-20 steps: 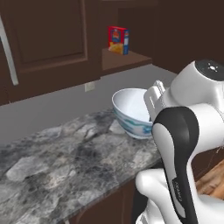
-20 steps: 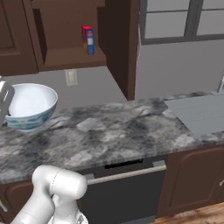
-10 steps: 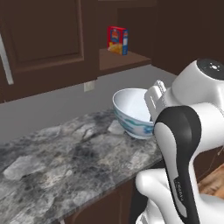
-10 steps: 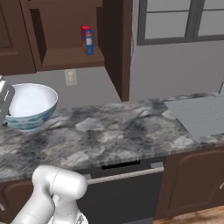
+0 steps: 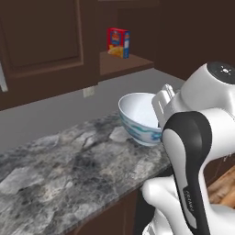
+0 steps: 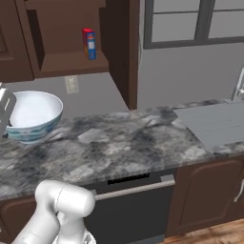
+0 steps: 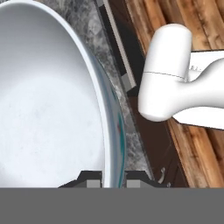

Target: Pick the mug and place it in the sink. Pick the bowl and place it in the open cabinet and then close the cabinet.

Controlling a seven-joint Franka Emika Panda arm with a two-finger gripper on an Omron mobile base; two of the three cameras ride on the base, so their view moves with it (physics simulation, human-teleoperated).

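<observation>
Grey-veined marble counter (image 6: 124,143) under dark wood cupboards; wood-plank floor (image 7: 175,39) beyond the counter's edge in the hand view.

Fingers (image 7: 92,180): one tip stands inside the bowl's wall and the other outside it, drawn in tight on the thin rim between them. The gripper (image 7: 114,180) is thus clamped on the bowl (image 7: 48,100) at its rim, on the side toward the robot.

Bowl: upright, white inside, pale blue-green pattern on the outer side (image 5: 137,121). In the base views it sits just above or on the counter; I cannot tell whether its foot touches the stone. It is at the counter's front portion, right beside the arm's white wrist (image 5: 167,103).

All places below are given from the bowl.
- Open cabinet (image 6: 62,43): up and behind the bowl, set against the wall, a dark brown open shelf niche.
- Red-and-blue box (image 6: 88,44): upright on that shelf, above and behind the bowl.
- Wall socket (image 6: 71,84): on the grey wall directly behind the bowl, below the shelf.
- Sink (image 6: 217,121): well apart from the bowl, far along the counter on the right of the right base view; ribbed grey drainboard visible, below a window (image 6: 190,21).
- Dishwasher front (image 6: 133,200): under the counter, between bowl and sink.
</observation>
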